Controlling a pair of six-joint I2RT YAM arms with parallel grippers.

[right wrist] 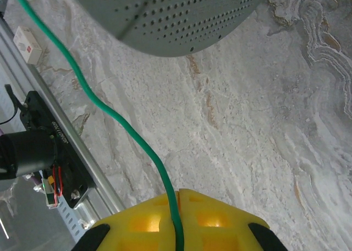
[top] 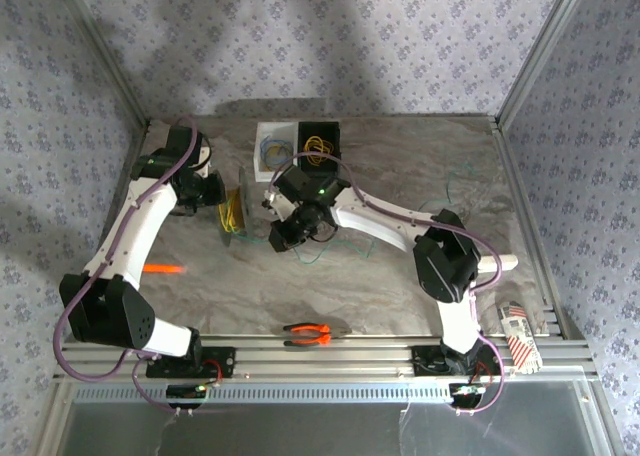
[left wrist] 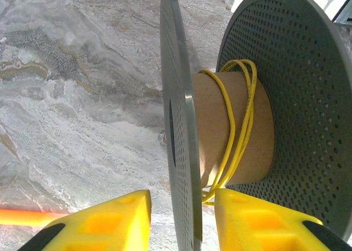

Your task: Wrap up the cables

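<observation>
Two yellow fingers of the left gripper (left wrist: pixel 182 207) are standing apart on either side of one flange of the grey spool (left wrist: pixel 308 97), gripping nothing, while a yellow cable (left wrist: pixel 242 113) is lying in a few loose turns round the spool's cardboard core. Just to the right, the right gripper (right wrist: pixel 177 198) is pinching shut on a green cable (right wrist: pixel 115 119), which is running away from its fingers over the marble table (right wrist: pixel 247 124), past the edge of the spool's perforated flange.

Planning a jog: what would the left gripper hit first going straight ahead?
Likely the spool: its near flange stands between the fingers, the core with yellow cable just beyond one finger. Depth unclear.
</observation>
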